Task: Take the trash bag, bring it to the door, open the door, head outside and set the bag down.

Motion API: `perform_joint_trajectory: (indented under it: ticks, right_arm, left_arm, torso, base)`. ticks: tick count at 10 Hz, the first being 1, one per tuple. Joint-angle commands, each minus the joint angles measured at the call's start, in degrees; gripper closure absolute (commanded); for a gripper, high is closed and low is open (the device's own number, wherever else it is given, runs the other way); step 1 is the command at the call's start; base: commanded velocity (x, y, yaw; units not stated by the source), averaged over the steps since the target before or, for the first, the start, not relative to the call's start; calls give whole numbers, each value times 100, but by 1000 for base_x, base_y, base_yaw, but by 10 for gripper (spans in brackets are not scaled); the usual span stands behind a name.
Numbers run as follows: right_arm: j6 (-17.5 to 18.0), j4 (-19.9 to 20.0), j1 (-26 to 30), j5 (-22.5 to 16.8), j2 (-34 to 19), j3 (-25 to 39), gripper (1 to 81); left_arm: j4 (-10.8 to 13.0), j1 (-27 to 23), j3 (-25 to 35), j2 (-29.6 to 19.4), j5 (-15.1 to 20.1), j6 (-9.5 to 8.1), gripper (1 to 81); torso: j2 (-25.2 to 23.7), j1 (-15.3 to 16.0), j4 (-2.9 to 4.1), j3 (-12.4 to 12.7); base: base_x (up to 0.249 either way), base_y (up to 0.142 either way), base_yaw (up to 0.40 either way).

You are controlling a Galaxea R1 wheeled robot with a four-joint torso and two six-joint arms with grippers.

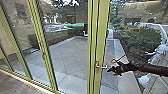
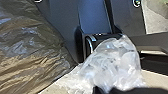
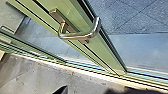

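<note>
The right gripper (image 1: pixel 114 70) is just to the right of the lever handle (image 1: pixel 101 66) on the green-framed glass door (image 1: pixel 93 45); from the head view I cannot tell whether they touch. Its dark tip, part of the right gripper (image 3: pixel 61 90), shows in the right wrist view, apart from the metal handle (image 3: pixel 80 35) and below it in the picture. The left gripper (image 2: pixel 108 90) is shut on the gathered clear plastic of the trash bag (image 2: pixel 112 65). A large, shiny, wrinkled dark bag surface (image 2: pixel 27 50) lies beside that plastic.
More glass panels with green frames (image 1: pixel 37 27) run off to the left. A pale threshold (image 3: pixel 100 72) crosses the door's foot. Through the glass are a paved yard (image 1: pixel 70 52), bushes (image 1: pixel 142 37) and a pale railing (image 1: pixel 160 53) at the right.
</note>
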Motion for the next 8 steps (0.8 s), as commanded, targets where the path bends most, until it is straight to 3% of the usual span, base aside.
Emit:
perform_joint_trajectory:
  ticks: [1, 8]
  right_arm:
    - [211, -13, 1145, -322, 506, -847, 10]
    - [316, 102, 1409, -357, 1237, -2045, 10]
  left_arm:
    - [-77, -205, 0, 15, 427, 17, 811]
    - [-156, -196, -35, 6, 462, 26, 811]
  torso:
    - [0, 0, 0, 0]
    - [4, 2, 0, -2]
  base:
    - [0, 0, 0]
    - [0, 0, 0]
